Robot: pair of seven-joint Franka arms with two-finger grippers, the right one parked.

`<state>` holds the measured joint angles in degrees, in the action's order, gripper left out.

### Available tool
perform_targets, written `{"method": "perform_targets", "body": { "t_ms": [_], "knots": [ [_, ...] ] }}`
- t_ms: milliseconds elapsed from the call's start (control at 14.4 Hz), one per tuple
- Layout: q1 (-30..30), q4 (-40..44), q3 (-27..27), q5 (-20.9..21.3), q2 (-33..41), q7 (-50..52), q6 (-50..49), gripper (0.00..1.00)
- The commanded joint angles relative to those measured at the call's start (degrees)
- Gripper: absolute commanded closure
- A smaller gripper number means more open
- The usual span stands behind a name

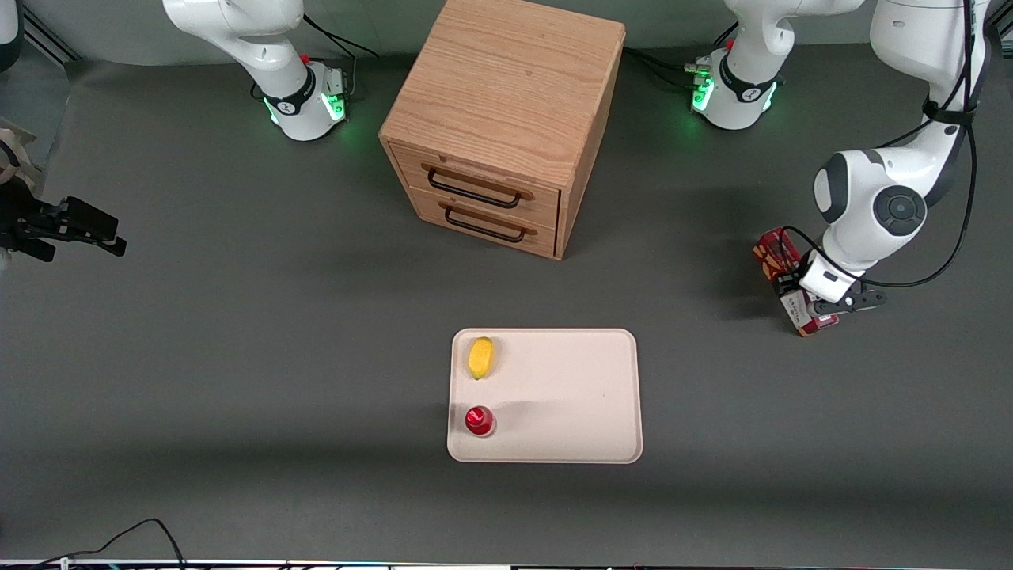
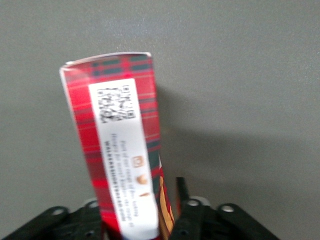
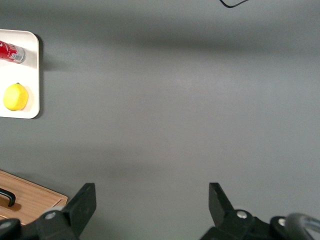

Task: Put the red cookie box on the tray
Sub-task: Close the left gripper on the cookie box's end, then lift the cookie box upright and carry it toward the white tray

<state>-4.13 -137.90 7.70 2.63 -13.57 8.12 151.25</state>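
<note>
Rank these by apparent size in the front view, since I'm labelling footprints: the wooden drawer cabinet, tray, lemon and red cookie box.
1. Wooden drawer cabinet
2. Tray
3. Red cookie box, partly hidden by the gripper closing on it, toward the working arm's end of the table
4. Lemon

red cookie box (image 1: 783, 273) in gripper (image 1: 798, 294), apart from cream tray (image 1: 570, 396)

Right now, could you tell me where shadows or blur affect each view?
Front view: soft shadows fall beside the drawer cabinet and red cookie box; the tray is evenly lit. Left wrist view: the box, between the tool's fingers, is slightly blurred and shadows the table.
</note>
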Motion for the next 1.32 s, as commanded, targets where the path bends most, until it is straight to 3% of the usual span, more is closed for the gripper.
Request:
{"method": "perform_targets", "body": {
  "t_ms": [0, 208, 485, 900, 1108, 1246],
  "knots": [
    [0.2, -0.9, -0.1, -0.7, 1.6, -1.3, -0.1, 1.0],
    [0.0, -0.3, -0.1, -0.7, 4.2, -1.3, -3.4, 1.0],
    [-0.8, 5.4, -0.6, -0.6, 11.2, -2.8, -17.3, 1.0],
    [-1.0, 31.5, -1.4, -0.7, 13.1, -2.7, -55.0, 1.0],
    [-1.5, 41.4, -1.8, -0.9, 12.3, -2.6, -66.1, 1.0],
    [-2.5, 44.4, -2.4, -2.0, 11.3, -1.7, -67.9, 1.0]
  ]
}}
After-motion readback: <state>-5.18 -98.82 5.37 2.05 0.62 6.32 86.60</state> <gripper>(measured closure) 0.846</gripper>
